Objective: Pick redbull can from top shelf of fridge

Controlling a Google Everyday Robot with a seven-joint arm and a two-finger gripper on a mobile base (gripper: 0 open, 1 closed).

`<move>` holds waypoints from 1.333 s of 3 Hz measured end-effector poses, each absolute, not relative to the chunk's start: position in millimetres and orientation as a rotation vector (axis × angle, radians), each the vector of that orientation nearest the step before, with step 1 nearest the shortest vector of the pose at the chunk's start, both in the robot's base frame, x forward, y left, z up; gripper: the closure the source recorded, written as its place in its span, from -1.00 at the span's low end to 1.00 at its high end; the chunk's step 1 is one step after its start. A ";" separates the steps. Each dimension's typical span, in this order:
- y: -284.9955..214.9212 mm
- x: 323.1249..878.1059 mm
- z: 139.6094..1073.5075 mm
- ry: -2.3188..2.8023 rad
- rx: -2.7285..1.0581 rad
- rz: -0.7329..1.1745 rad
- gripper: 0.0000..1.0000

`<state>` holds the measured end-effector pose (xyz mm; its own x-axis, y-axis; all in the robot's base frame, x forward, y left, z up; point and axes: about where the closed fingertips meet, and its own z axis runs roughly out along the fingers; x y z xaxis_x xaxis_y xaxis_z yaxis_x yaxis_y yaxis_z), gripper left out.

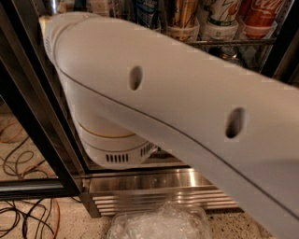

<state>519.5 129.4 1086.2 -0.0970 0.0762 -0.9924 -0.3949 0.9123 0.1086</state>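
My white arm [177, 102] fills most of the camera view and crosses in front of the fridge [154, 189]. My gripper is mostly hidden behind the arm. The top shelf [229, 42], a grey wire rack, shows at the upper edge with the lower parts of tall cans in white cups: a blue-and-white can [145, 8], a gold can [182, 11], a white-and-green can [223, 13] and a red can [258, 16]. I do not see the redbull can; it is hidden or out of view.
The fridge's black door frame [39, 126] runs down the left. The stainless grilled base spans the bottom. A clear crinkled plastic container [159, 224] lies on the floor in front of it. Cables [25, 217] lie on the floor at left.
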 end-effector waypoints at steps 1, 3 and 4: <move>125.5 494.3 1064.5 1.692 -0.252 0.441 1.00; 120.9 478.4 1048.9 1.739 -0.223 0.444 1.00; 129.0 471.8 1039.4 1.755 -0.224 0.531 1.00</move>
<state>471.8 129.0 1039.4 -0.2545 0.1298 -0.9583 -0.4233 0.8760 0.2311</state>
